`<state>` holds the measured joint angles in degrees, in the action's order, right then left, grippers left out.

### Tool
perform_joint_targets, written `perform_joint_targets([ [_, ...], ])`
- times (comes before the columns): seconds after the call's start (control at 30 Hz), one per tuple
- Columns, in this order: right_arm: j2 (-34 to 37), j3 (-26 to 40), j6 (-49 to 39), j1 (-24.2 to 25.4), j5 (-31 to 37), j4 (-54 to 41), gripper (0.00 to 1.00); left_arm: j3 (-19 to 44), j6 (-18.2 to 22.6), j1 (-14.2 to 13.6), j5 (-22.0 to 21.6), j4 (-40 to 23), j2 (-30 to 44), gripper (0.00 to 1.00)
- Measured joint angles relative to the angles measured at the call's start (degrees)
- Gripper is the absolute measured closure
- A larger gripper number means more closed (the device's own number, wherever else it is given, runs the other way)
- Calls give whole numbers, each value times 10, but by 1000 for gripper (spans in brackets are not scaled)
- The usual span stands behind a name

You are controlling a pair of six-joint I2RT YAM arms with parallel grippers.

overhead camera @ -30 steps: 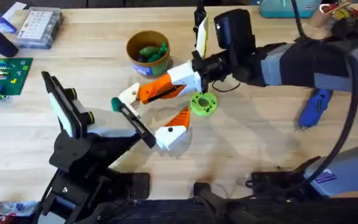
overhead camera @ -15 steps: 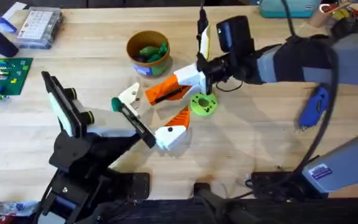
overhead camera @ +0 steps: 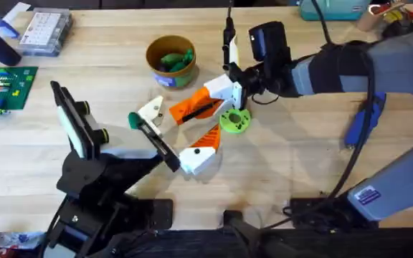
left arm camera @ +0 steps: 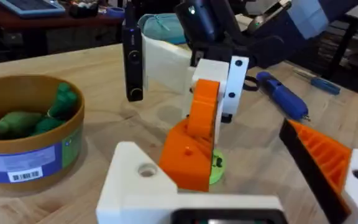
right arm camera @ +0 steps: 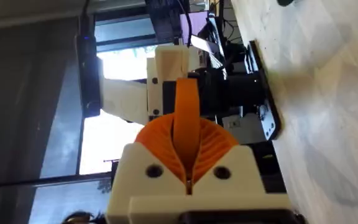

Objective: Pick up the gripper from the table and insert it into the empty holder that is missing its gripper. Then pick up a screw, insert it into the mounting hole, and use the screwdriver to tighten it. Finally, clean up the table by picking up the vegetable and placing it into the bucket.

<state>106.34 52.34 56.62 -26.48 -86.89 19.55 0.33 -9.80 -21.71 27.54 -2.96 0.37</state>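
Insertion step in hand: right gripper [overhead camera: 229, 92] is closed on the orange gripper [overhead camera: 196, 107], carried above the table [overhead camera: 292, 165] with its orange end pointing at the white holder [overhead camera: 150, 111], near but apart. Left gripper's fingers can't be made out. Next move, as I judge it, calls for lining the piece up with the holder and sliding it in; vegetable already lies in the bucket [overhead camera: 171, 61], screwdriver [overhead camera: 361, 123] lies well to the right.

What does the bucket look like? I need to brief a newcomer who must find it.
On the wooden table, look past the bright green disc toward the far edge. The bucket is the round mustard-yellow tub with a pale label, the sole container with green vegetables inside.
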Motion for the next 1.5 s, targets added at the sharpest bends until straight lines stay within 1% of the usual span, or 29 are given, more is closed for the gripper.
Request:
perform_joint_targets([
  [0.13, 0, 6, 7, 1, -4, -2, 989, 0, 0, 0, 1, 0, 0, 7],
  [0.37, 0, 40, 13, -4, -4, 1, 989, 0, 0, 0, 1, 0, 0, 7],
  [0.57, 0, 41, 20, -18, -3, -1, 989, 0, 0, 0, -1, 0, 0, 7],
  [0.93, 7, 41, 22, -24, -2, -1, 989, 0, 0, 1, -6, 0, 0, 7],
  [1.03, 12, 41, 22, -27, 0, 0, 989, 0, -1, 1, -1, 0, 0, 7],
  [1.5, 25, 62, 35, -42, 3, 1, 989, 0, -1, 1, 0, 0, 0, 7],
])
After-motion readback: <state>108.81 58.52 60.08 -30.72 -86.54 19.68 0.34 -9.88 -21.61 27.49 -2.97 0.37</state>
